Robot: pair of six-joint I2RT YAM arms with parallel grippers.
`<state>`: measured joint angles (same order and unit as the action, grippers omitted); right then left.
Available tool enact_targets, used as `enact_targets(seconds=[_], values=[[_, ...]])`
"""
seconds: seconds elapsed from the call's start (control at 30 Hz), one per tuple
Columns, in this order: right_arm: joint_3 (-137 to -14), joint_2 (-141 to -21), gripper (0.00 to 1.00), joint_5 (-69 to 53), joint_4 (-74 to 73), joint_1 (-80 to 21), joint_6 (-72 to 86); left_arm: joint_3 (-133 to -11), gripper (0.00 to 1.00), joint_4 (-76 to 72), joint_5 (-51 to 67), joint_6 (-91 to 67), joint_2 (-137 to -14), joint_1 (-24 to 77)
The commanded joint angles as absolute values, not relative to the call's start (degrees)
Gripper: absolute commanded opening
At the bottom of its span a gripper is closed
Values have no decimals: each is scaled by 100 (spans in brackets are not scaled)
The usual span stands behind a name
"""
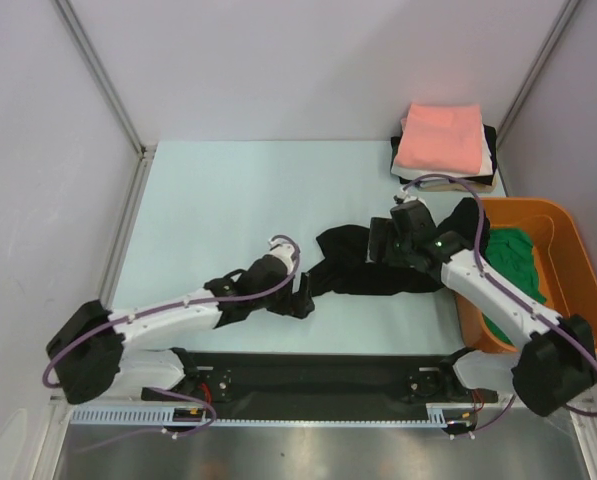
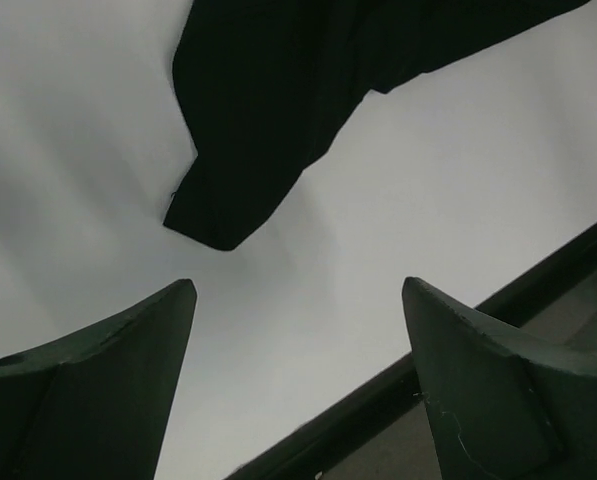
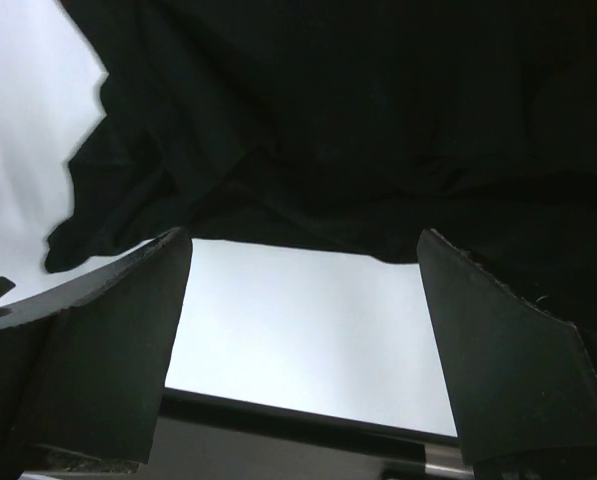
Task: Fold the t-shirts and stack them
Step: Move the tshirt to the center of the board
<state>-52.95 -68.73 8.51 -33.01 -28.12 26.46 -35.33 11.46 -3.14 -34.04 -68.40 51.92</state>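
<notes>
Only overhead shows green shirt in tub — wrists, black shirt.

White arms, purple cables — dark pincers

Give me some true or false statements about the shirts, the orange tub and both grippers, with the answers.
1. The salmon-pink folded cloth shirt lies at the far right of the pale table. True.
2. The left gripper is shut on the crumpled black cloth shirt. False: its jaws stand open, and the shirt's corner lies ahead of them, untouched.
3. The green cloth shirt lies in the orange plastic tub. True.
4. The black shirt is folded flat. False: it lies crumpled in the middle of the table.
5. The right gripper is open. True.
</notes>
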Motion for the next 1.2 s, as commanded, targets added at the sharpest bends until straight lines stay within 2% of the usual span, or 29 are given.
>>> enact_targets(seconds=[0.0,0.13,0.23,0.27,0.3,0.33,0.37,0.4,0.43,0.47,0.5,0.53,0.6,0.73,0.83,0.97,1.0,1.07,1.1,1.13,1.17], values=[[-5492,-7616,100,703,-2839,-2760,2242,-3700,90,290,-175,-3367,-7416,5291],[-5853,-8480,100,624,-2848,-2777,2110,-3954,82,168,-246,-3287,-8226,5291],[-6011,-8972,100,545,-2699,-2786,2065,-4008,63,70,-246,-3348,-8490,5300],[-6047,-9052,99,501,-2637,-2777,2057,-4017,49,53,-255,-3375,-8516,5300],[-6073,-9122,96,457,-2506,-2786,2057,-4017,42,44,-264,-3401,-8517,5300],[-6099,-9254,91,448,-2453,-2777,2057,-4008,35,53,-264,-3401,-8473,5300],[-6126,-9307,85,431,-2400,-2777,2057,-4008,20,70,-316,-3401,-8429,5291],[-6178,-9369,77,396,-2234,-2769,2048,-4008,14,114,-351,-3410,-8298,5291],[-6214,-9430,61,369,-2154,-2769,2013,-4008,8,193,-386,-3401,-8210,5291],[-6275,-9596,53,247,-2092,-2760,1987,-3999,1,263,-448,-3401,-8105,5282],[-6354,-9685,46,168,-2066,-2742,1952,-3999,0,342,-466,-3384,-8017,5274],[-6563,-9773,24,97,-2083,-2751,1925,-3999,0,499,-483,-3366,-7789,5230],[-6767,-9966,0,-95,-2153,-2786,1951,-3955,0,754,-571,-3375,-7377,5160],[-7416,-10089,0,-255,-2311,-3014,1978,-3666,0,1273,-571,-3498,-6392,4669],[-8548,-10458,0,-220,-2811,-3356,1995,-3673,0,2028,-615,-3542,-5390,4177],[-10919,-11599,0,-290,-3584,-3804,1986,-3919,0,3109,-756,-3498,-4229,3456],[-12352,-11941,0,-290,-4056,-3893,1960,-3990,0,3503,-747,-3420,-3932,3106],[-14036,-13372,0,-404,-4916,-4086,1942,-4165,1,3796,-694,-3401,-3710,2840],[-15829,-13942,0,-491,-5061,-4113,2021,-4227,2,3945,-633,-3358,-3578,2674],[-16308,-14592,0,-588,-5045,-4122,2108,-4419,2,4068,-607,-3357,-3568,2567],[-16408,-14686,11,-859,-4575,-4087,2196,-4543,3,4200,-554,-3323,-3586,2471]])
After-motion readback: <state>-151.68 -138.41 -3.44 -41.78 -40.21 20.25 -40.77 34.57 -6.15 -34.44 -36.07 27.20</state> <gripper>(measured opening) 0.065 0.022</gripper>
